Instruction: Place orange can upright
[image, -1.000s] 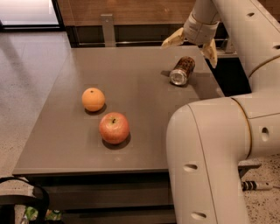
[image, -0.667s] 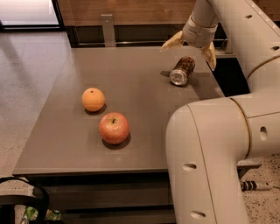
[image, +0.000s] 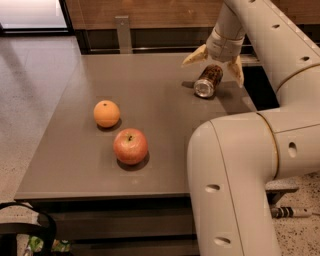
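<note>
Orange can (image: 208, 81), mottled brown, lying sideways, claw (image: 216, 64) splayed above it

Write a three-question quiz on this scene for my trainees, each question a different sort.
1. True or false: the orange can stands upright.
2. Of the orange and the apple, which lies nearer the table's front edge? A orange, B apple.
3. Fill in: the gripper, over the can at the table's far right, has its jaws ___.
Key: 1 false, it lies on its side; 2 B; 3 open.
</note>
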